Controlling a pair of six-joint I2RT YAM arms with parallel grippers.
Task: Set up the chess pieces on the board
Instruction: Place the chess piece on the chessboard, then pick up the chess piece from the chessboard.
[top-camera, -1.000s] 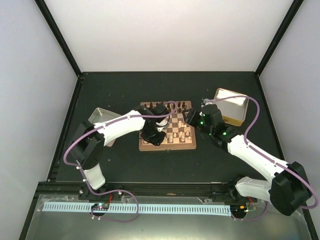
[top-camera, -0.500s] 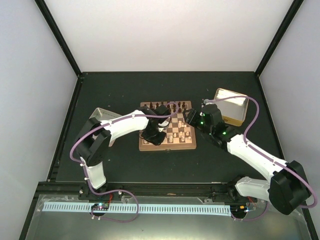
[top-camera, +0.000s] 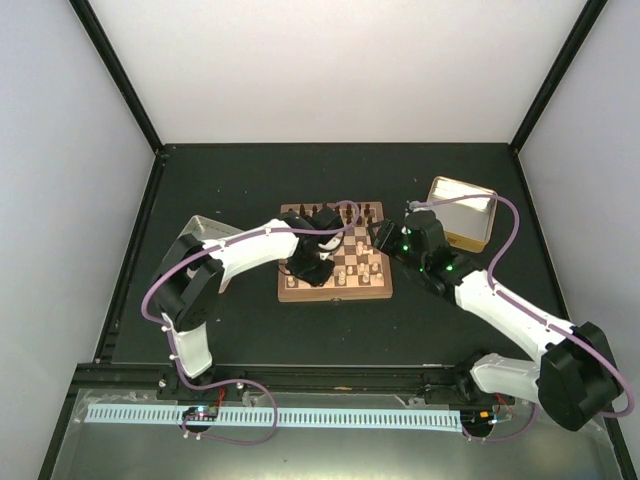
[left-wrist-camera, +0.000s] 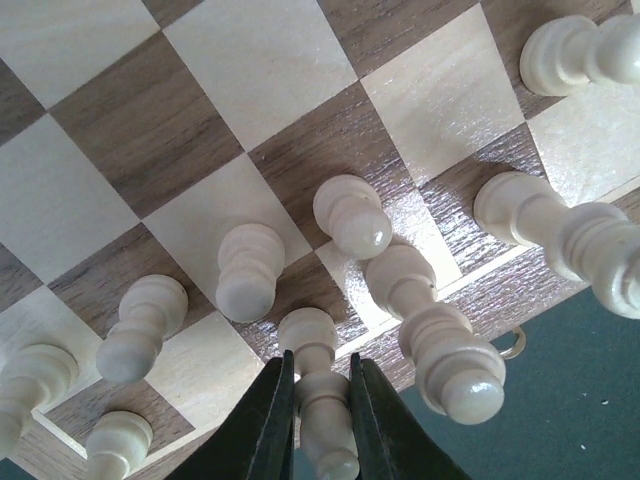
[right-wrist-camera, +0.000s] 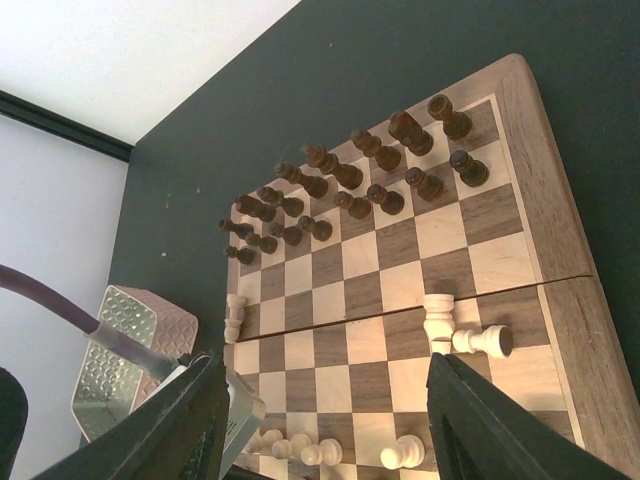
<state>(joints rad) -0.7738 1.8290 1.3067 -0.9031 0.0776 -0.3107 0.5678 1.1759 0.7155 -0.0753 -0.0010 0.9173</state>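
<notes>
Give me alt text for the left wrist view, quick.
The left gripper is shut on a pale chess piece at the edge of the board. Other pale pieces stand on squares around it.

- This is a robotics lab test cell. My left arm (top-camera: 250, 248) and right arm (top-camera: 505, 305) are bolted to the edge of a matte black table (top-camera: 250, 330), on the near side of the board (top-camera: 340, 293).
- Blank white panels in black frame posts (top-camera: 115, 75) close off the space behind the board and on both sides of it.
- Purple cables (top-camera: 516, 222) loop off my arms.
- A white slotted rail (top-camera: 300, 417) runs along the metal ledge nearer than the board.
- A plain metal tray sits to the board's left (top-camera: 198, 230) and another to its right (top-camera: 462, 215).
</notes>
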